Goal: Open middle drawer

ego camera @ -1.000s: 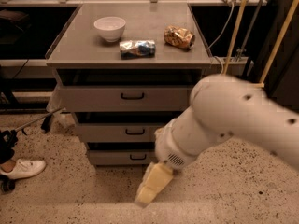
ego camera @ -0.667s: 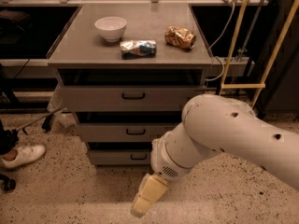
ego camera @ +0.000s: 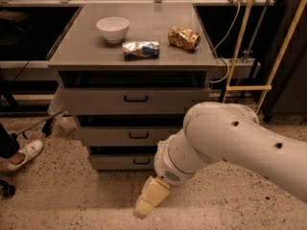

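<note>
The one camera stands in front of the drawer cabinet and higher than it. It faces the cabinet and tilts down, so the tabletop fills the upper part and the middle drawer shows below it. The cabinet fits whole in the view with some floor before it, while the arm comes in very near from the cabinet's right, and the gripper hangs in front of the cabinet's foot.

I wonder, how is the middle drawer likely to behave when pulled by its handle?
The middle drawer looks like rigid metal, so it should slide rather than flex. Its small black loop handle sits centred, so a pull there probably will not skew it. The gripper hangs low near the floor, apart from the handle.
</note>
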Motion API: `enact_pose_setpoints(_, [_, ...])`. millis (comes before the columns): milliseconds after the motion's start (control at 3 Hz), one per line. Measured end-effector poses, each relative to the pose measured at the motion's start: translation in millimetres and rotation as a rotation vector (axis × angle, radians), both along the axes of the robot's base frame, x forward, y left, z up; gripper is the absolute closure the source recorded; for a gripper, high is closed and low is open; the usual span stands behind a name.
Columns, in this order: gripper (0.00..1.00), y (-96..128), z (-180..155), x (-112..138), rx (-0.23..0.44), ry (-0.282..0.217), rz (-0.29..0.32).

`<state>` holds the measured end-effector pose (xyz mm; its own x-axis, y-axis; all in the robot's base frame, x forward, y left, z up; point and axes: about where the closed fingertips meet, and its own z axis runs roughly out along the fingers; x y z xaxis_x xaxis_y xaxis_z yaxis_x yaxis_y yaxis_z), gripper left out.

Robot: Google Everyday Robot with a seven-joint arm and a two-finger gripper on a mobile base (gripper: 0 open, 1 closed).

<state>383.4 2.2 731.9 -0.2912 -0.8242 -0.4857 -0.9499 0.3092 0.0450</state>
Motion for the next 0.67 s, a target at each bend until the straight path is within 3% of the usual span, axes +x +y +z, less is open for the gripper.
enact_pose_setpoints(333, [0.00, 9.1, -10.6, 10.7, -0.098, -0.124, -0.025])
enact_pose_setpoints(667, [0.00, 36.3, -7.0, 36.6, -0.136, -0.310, -0.005])
